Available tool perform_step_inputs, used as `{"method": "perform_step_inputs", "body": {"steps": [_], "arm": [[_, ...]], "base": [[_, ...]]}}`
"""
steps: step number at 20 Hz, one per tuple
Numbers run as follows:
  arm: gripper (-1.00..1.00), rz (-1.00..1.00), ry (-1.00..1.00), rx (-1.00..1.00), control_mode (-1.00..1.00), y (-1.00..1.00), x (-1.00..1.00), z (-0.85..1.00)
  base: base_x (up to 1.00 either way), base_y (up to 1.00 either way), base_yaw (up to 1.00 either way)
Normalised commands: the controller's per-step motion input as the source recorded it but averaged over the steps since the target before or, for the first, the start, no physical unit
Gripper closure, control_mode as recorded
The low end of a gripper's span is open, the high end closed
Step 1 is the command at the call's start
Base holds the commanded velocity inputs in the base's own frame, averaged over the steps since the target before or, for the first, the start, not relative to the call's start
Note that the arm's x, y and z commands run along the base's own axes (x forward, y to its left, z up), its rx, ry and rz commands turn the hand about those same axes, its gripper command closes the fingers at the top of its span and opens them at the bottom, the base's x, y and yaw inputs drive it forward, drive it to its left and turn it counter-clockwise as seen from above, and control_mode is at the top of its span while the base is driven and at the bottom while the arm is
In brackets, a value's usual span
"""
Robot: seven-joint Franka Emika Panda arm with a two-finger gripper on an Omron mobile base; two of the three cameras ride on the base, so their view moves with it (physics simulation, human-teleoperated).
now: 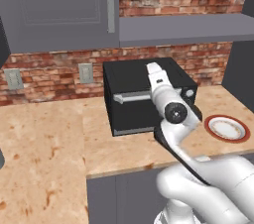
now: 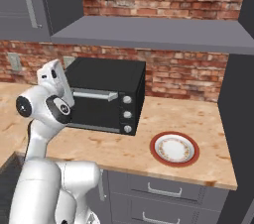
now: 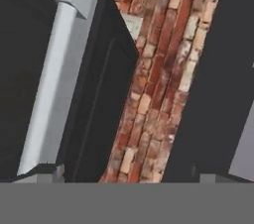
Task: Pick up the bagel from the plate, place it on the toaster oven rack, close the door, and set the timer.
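Toaster oven (image 2: pixel 106 96) black, boxy; door (image 2: pixel 94 108) shut, silver bar handle (image 2: pixel 94 94).

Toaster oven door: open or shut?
Shut. The door stands upright, flush with the toaster oven front, handle on top.

A red brick wall (image 2: pixel 188 77) runs across the upper half of the frame, with grey outlets (image 1: pixel 85 73) at left. Dark grey upper cabinets (image 1: pixel 54 5) and a grey shelf (image 2: pixel 149 34) hang above. A speckled tan counter (image 1: pixel 44 158) fills the lower part, over grey drawers (image 2: pixel 163 191).
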Motion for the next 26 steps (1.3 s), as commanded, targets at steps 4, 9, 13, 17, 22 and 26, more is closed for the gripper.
{"method": "perform_step_inputs", "body": {"steps": [4, 9, 13, 17, 22, 26], "arm": [[-1.00, -0.40, 0.57, 0.34, -1.00, -0.46, -0.45, 0.81], [-1.00, -0.50, 0.53, 0.25, -1.00, -0.31, -0.32, 0.52], [-1.00, -0.56, 0.30, 0.15, -1.00, -0.63, -0.18, -0.42], [-1.00, -0.53, 0.03, 0.15, -1.00, -0.64, -0.12, -0.96], [-1.00, -0.30, -0.22, 0.29, -1.00, -0.54, -0.33, -0.99], [-1.00, -0.10, -0.51, 0.34, -1.00, -0.41, -0.52, -0.79]], "base": [[0.00, 0.00, 0.00], [0.00, 0.00, 0.00], [0.00, 0.00, 0.00], [0.00, 0.00, 0.00], [0.00, 0.00, 0.00], [0.00, 0.00, 0.00]]}}
